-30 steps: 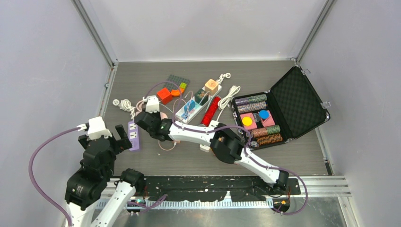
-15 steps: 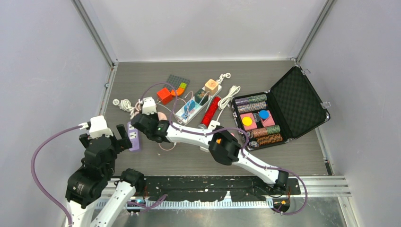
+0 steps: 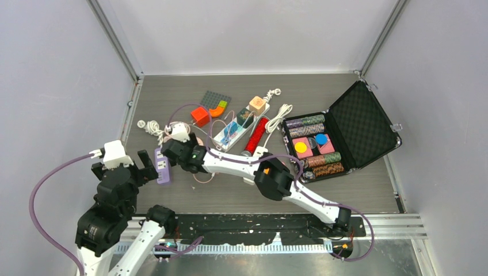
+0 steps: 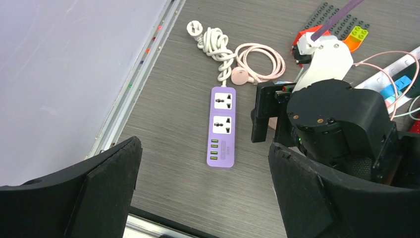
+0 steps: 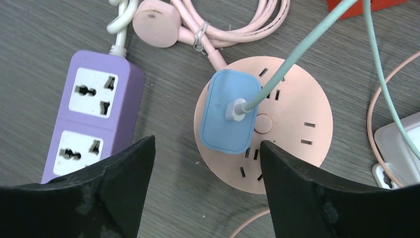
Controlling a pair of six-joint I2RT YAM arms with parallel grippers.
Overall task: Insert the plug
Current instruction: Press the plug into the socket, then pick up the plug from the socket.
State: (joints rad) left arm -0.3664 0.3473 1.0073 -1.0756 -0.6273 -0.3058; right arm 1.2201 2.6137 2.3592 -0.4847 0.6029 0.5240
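In the right wrist view a blue plug (image 5: 230, 111) with a pale green cable sits flat on the face of a round pink socket hub (image 5: 292, 129). My right gripper (image 5: 206, 142) hangs open just above it, a finger on each side, touching nothing. Left of the hub lies a purple power strip (image 5: 94, 119). From above, the right gripper (image 3: 171, 149) is beside that strip (image 3: 163, 165). My left gripper (image 4: 204, 144) is open and empty above the purple strip (image 4: 223, 126), near the table's left front.
A coiled pink cable with a round plug (image 5: 158, 25) and a white cable (image 4: 213, 42) lie beyond the strip. A white power strip (image 3: 230, 133), a red cylinder (image 3: 256, 135), toy bricks (image 3: 201, 115) and an open chip case (image 3: 345, 132) fill the middle and right.
The right gripper has opened and let go of the blue plug, which stays on the pink hub. Both arms shifted only slightly.
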